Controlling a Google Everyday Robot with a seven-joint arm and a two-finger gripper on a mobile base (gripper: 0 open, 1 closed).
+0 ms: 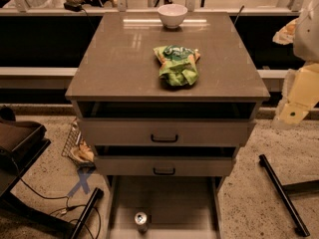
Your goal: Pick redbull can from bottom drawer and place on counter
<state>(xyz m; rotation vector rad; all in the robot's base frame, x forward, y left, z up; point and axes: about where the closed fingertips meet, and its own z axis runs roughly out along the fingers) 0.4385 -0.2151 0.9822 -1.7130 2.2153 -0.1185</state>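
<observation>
My gripper (297, 101) hangs at the right edge of the view, out past the right side of the cabinet and about level with the counter's front edge and the top drawer. It touches neither the cabinet nor anything on it. Whether it is spread or closed I cannot tell.

The redbull can (141, 219) stands upright in the bottom drawer (164, 198), which is pulled out toward the camera. The can sits near the drawer's front lip, a little left of the middle, with its shiny top and pull tab facing up. It is alone on the flat grey-beige floor of the drawer, well apart from my gripper, which is higher and far to the right.

Above it are the two upper drawers, the top drawer (164, 132) and the middle drawer (164, 166), each with a black handle and a dark gap above its front.

On the counter (114, 63) a crumpled green snack bag (178, 63) lies just right of the middle. A white bowl (172, 15) stands upright at the rear edge, apart from the bag.

On the speckled floor, a blue tape cross (79, 182) marks a spot left of the cabinet, near a wire basket (74, 142) by the cabinet's left side. Black cables (50, 203) trail at lower left, and a black bar (281, 195) lies at lower right.
</observation>
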